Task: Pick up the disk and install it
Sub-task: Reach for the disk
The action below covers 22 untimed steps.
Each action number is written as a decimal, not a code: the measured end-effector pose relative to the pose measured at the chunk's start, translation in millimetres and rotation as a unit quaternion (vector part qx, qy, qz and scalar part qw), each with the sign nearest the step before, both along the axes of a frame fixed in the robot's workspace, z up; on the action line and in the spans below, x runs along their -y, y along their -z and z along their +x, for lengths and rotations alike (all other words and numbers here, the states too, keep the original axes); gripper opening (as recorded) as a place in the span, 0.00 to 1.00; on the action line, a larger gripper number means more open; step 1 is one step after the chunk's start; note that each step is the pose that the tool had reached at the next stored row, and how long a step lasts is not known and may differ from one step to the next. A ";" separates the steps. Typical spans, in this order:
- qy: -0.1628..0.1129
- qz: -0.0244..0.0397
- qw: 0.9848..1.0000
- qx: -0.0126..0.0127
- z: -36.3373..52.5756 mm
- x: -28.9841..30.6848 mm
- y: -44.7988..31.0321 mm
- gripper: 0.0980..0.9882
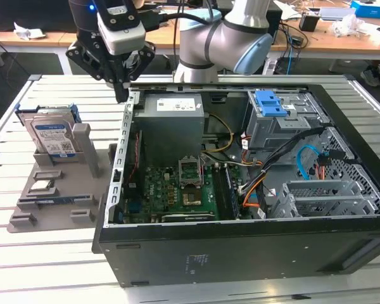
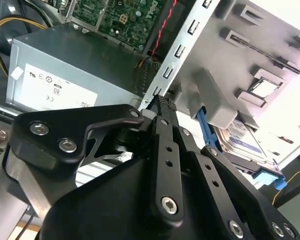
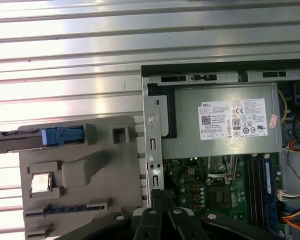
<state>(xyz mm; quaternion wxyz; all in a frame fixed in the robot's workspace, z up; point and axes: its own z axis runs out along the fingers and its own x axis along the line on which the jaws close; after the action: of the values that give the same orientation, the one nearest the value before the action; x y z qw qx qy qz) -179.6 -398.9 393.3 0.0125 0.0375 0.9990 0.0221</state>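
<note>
The gripper (image 1: 121, 94) hangs above the case (image 1: 240, 256) wall on the exterior view's left, clenched on nothing (in the second wrist view its fingertips (image 2: 162, 103) meet in a single tip). The disk (image 1: 50, 134) stands on edge in a grey holder (image 1: 50, 206) on the table (image 1: 25, 269), just beside the case and apart from the gripper.

Showing silver on the disk (image 1: 39, 118), with a white-and-blue label (image 1: 54, 136) and a blue bracket (image 1: 74, 114), against a plain grey holder (image 1: 63, 218). Showing black on the gripper (image 1: 121, 94) and computer case (image 1: 240, 256), green on the motherboard (image 1: 177, 190), bright blue on the drive latch (image 1: 270, 103). Showing pale silver stripes across the slatted table (image 1: 50, 266) and light blue on one cable (image 1: 302, 158).
</note>
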 end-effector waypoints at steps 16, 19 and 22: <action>0.000 0.000 1.000 0.000 -45.1 0.0 0.0 0.01; 0.000 0.000 1.000 0.000 -52.2 0.0 0.0 0.01; 0.000 0.000 1.000 0.000 -59.3 0.0 0.0 0.01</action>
<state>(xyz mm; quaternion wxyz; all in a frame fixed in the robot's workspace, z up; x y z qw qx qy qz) -238.9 -398.8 393.3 0.0125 0.0375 0.9990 0.0221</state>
